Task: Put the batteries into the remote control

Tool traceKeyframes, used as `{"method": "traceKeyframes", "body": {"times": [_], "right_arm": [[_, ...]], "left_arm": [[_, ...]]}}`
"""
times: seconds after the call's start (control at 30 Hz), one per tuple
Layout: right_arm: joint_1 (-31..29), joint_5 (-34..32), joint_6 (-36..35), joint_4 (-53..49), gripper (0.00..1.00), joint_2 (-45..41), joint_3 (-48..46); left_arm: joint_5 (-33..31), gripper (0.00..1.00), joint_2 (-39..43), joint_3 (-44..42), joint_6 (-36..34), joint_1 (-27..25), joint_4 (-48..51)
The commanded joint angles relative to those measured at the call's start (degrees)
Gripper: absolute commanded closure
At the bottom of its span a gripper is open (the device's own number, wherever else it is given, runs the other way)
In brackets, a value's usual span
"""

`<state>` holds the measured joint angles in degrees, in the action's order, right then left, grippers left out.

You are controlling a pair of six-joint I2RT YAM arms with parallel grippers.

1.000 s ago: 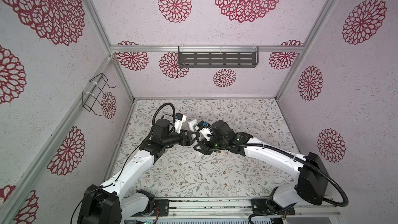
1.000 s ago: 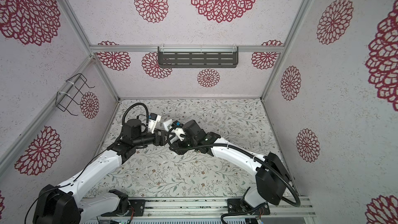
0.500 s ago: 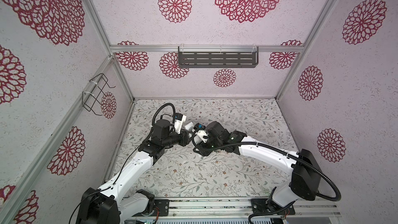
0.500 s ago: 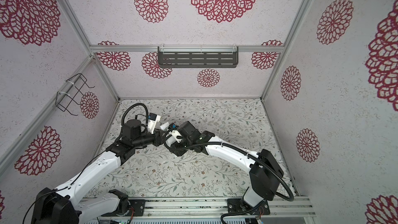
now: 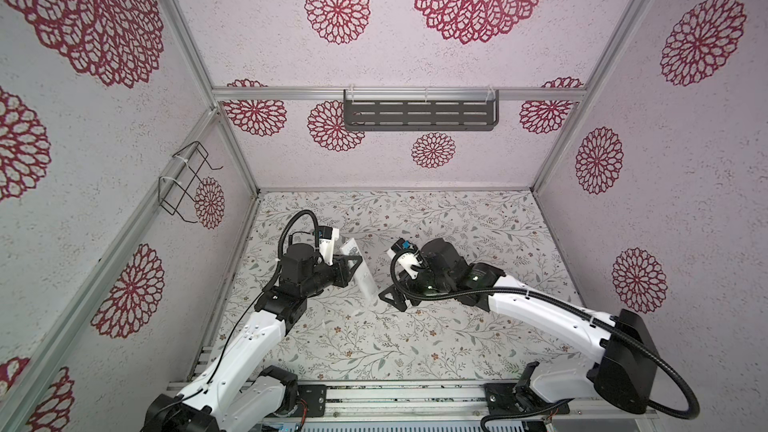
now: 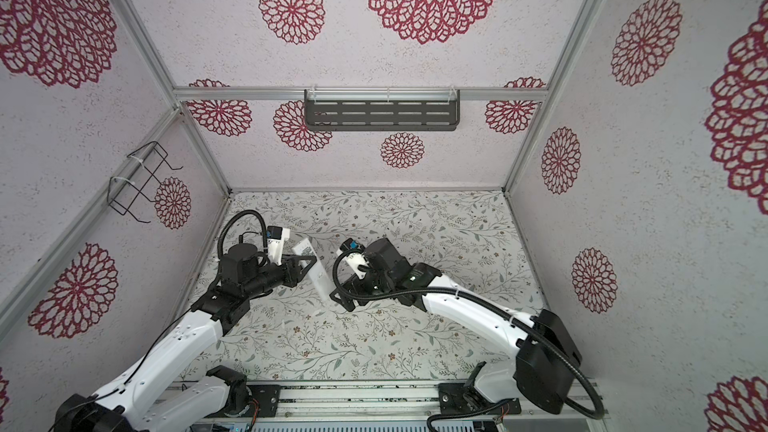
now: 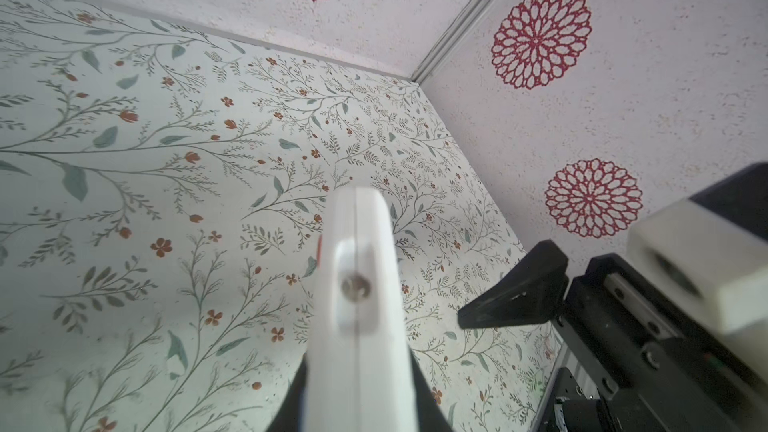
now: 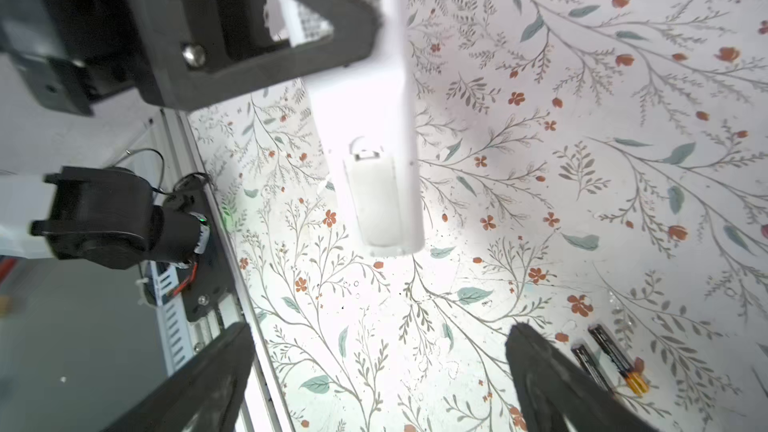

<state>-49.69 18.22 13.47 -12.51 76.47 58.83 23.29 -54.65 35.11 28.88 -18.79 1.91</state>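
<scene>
Two batteries lie loose; left gripper clamps one remote control.

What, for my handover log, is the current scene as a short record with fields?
left claw: shut on the remote control, lifted off the table
right claw: open, empty, close to the remote control's bay end, not touching
batteries: two, lying side by side on the table, untouched
battery bay: faces the right wrist camera; no battery seen in it
task status: nothing loaded yet
</scene>
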Motion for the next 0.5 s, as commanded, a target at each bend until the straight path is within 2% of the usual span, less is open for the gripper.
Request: {"method": "traceKeyframes", "body": {"times": [0.0, 0.13, 0.27, 0.37, 0.47], "right_arm": [[2.02, 4.53, 8.72, 10.19, 0.01, -1.45, -1.33], [2.53, 4.15, 18.36, 16.61, 0.01, 1.64, -1.15], [3.11, 6.22, 28.08, 28.07, 0.01, 5.11, -2.23], [2.25, 9.40, 31.28, 32.90, 0.01, 8.83, -0.06], [0.49, 9.14, 31.51, 32.55, 0.01, 12.22, 2.94]], "left_arm": [[-3.42, 0.91, 5.40, -2.38, 2.01, 0.36, -6.22], [-6.31, 1.00, 12.14, -7.88, 4.55, 0.43, -11.88], [-10.80, 1.00, 17.10, -10.92, 6.69, 0.47, -13.02], [-12.77, 1.00, 19.40, -12.40, 7.14, 0.41, -13.78], [-14.41, 1.00, 20.57, -12.94, 7.86, 0.41, -13.91]]}}
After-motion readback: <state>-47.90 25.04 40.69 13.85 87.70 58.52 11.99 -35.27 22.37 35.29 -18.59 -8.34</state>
